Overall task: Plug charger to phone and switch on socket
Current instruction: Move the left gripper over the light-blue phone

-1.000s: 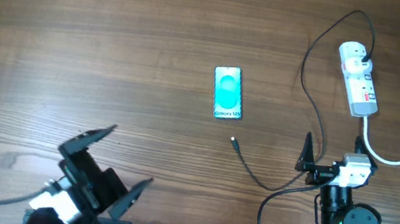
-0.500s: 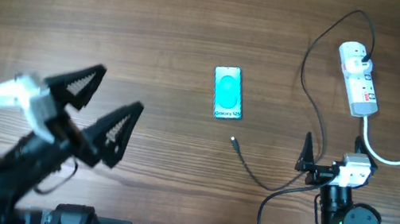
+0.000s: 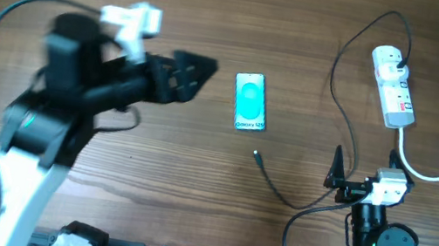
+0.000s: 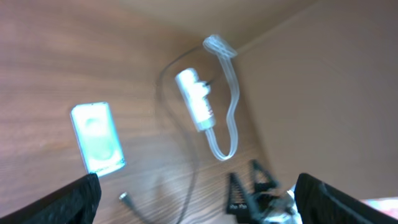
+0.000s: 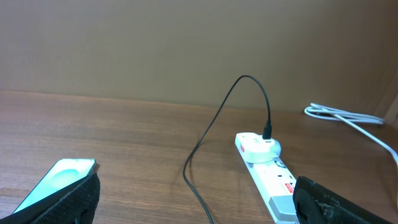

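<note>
While both claws hang empty, we log nothing joined yet. Left claw [image 3: 203, 78]: fingers spread wide, holding nothing, hovering just left of the phone [image 3: 250, 102]; arm blurred. Right claw [image 3: 364, 168]: also spread, empty, near the table's [image 3: 152, 157] front edge. Phone lies flat, screen up, mid-table, text end toward the arm bases. Charger [image 3: 256, 155] tip rests on the wood near that end, not touching it. Its cable loops past the right claw to the socket [image 3: 392, 87] at far right, where it is plugged in.

Risks, as we judge them:
- Phone is loose, so a push from the plug would slide it unless one claw pins it.
- Tip is tiny and lies flat, so a pinch may slip or seat it crooked, and it would miss the port.
- Cable runs close by the right claw, and a lift there could snag it and drag the tip.
- Left claw, this near, could knock the phone askew.
- Socket switch is small, and a finger may land beside it.
</note>
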`<state>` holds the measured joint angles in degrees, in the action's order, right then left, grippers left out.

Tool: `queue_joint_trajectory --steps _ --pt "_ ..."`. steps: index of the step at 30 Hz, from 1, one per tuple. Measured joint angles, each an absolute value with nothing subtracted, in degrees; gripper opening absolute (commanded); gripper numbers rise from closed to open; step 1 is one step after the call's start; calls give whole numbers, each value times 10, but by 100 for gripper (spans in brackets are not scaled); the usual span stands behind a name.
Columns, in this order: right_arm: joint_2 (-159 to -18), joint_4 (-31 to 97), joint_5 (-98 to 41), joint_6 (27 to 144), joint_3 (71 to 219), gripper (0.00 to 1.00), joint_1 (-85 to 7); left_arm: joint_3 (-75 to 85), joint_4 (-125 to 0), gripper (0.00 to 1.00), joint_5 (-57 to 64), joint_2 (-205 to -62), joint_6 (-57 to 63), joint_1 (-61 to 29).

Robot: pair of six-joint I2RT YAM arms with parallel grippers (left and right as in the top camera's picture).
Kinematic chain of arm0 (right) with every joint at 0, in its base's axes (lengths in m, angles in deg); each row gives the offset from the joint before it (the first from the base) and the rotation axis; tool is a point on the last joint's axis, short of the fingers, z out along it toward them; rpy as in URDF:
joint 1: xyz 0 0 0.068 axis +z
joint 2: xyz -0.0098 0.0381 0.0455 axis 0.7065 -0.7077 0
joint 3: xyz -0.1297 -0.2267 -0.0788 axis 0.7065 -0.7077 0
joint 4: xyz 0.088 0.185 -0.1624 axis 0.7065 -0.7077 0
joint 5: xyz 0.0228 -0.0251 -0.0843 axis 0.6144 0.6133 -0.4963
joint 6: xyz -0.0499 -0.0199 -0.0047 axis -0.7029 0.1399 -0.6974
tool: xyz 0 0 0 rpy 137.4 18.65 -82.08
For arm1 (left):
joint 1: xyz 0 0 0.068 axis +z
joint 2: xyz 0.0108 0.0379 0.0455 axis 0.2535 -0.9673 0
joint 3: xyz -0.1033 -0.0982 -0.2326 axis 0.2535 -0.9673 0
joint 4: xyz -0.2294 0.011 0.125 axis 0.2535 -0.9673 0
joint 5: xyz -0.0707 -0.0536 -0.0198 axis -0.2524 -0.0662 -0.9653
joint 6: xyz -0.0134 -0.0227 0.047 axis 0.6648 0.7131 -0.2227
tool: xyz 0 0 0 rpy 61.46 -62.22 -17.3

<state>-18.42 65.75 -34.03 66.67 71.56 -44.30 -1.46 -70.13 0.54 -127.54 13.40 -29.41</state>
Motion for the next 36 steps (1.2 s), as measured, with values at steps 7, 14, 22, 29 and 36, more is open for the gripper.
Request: queue_joint_trajectory --steps 7,14,22,29,36 --pt "-184 658 -340 667 716 100 -443 200 -947 100 256 -1526 136 -458" --pt "-184 658 -341 667 716 100 -443 322 -986 100 336 -1684 141 -499" --pt "-184 658 -340 667 716 100 -443 325 -938 100 303 -1703 160 -503" --pt "-184 658 -340 667 716 100 -443 326 -936 100 305 -1720 263 -503" --pt "-184 658 -340 667 716 100 -443 326 -924 100 309 -1822 305 -510"
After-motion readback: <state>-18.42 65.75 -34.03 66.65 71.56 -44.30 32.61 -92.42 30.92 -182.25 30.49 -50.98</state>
